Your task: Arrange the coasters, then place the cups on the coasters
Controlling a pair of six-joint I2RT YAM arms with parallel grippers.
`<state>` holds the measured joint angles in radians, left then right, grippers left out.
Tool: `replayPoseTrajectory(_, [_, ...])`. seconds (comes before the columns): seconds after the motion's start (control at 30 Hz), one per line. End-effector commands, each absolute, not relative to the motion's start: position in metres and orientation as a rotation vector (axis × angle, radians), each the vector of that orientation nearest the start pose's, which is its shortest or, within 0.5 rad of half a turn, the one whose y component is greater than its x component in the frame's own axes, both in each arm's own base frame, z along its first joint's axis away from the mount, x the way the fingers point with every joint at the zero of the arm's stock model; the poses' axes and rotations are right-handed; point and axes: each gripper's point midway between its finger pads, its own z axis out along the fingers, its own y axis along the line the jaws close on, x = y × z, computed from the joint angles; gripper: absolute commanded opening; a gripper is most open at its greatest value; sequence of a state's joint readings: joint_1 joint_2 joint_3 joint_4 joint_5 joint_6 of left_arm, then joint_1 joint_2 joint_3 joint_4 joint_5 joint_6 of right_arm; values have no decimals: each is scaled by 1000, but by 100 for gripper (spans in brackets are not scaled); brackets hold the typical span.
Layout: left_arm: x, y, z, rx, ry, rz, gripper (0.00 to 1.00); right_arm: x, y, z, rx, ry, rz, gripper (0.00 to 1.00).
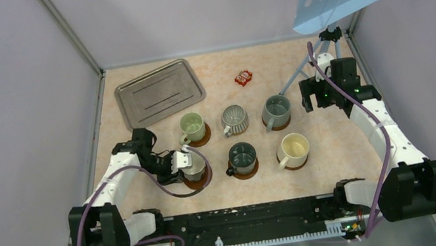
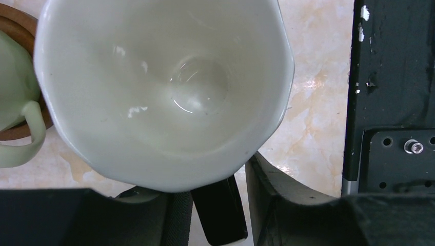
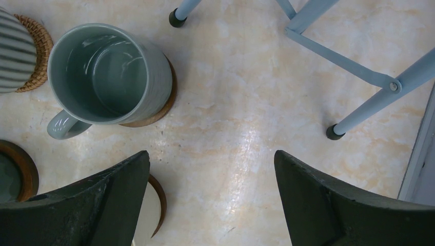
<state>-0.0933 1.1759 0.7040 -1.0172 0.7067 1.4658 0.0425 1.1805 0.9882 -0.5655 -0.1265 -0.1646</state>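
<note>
— White inside, black outside: where is that cup (image 2: 164, 87)?
— At the near-left spot of two rows of three, sitting on a dark coaster (image 1: 206, 178), close to the left arm.
— And the left tool (image 1: 182, 162)?
— Right against the cup's left side. From the wrist view its fingers (image 2: 287, 200) stand partway in, on either side of the black handle (image 2: 219, 212). A sliver of surface (image 1: 221, 71) shows beside the handle, so I cannot tell whether it grips.
— The other cups?
— Each is on its own coaster. The pale green cup (image 1: 192, 125) is just behind it, with the ribbed grey cup (image 1: 235, 118) and grey-blue cup (image 1: 276, 111) along the far row. The dark grey-green cup (image 1: 242, 156) and cream cup (image 1: 294, 149) fill the near row.
— The right tool (image 3: 210, 159)?
— Spread wide with nothing between the fingers, hovering over bare surface to the right of the grey-blue cup, near the feet of the blue stand (image 3: 359, 66).
— Further out?
— A metal tray (image 1: 160, 92) lies at the far left, and a red packet (image 1: 244, 78) lies behind the far row.
</note>
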Motion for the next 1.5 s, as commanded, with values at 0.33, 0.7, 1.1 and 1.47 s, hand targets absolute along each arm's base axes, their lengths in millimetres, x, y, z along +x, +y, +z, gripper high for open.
replayPoseTrajectory(0.33, [184, -107, 60, 1768, 1716, -601, 32, 329, 28, 179, -307, 2252, 76, 90])
replayPoseTrajectory(0.7, [183, -112, 51, 1743, 1732, -642, 8, 330, 28, 180, -307, 2250, 75, 90])
replayPoseTrajectory(1.1, [178, -121, 53, 1719, 1717, -734, 0, 331, 28, 178, -318, 2251, 73, 90])
replayPoseTrajectory(1.47, [183, -108, 52, 1759, 1766, -641, 11, 332, 28, 177, -329, 2254, 74, 90])
